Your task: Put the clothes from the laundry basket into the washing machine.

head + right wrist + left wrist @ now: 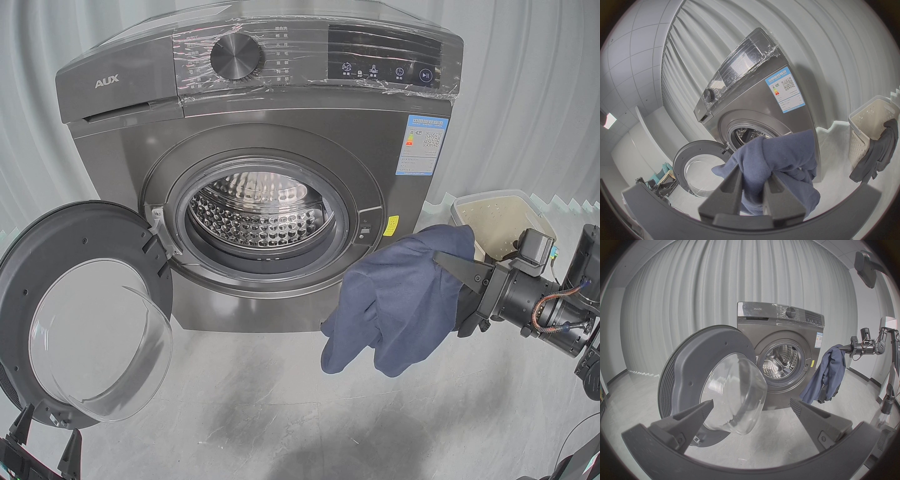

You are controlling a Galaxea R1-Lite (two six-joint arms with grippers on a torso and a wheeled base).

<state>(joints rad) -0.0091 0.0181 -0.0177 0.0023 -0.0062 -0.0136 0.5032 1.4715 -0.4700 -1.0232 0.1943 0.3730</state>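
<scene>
Gripping navy-blue cloth garment (394, 306) tight w/ right gripper (754, 173), short of grey front-loading washing machine (262, 125) ahead, below its blue-and-white label sticker (422, 145) (print unreadable), white perforated plastic laundry basket (500, 219) just behind; holding left gripper (751, 402) spread wide, empty, facing round grey glass-bowled door (706, 371).

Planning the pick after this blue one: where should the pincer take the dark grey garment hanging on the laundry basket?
Probably the bunched fold of the dark grey garment just below the rim of the laundry basket, approached from the outside. There the cloth hangs gathered and free down the outer wall, so it can be pinched without meeting the basket.
</scene>
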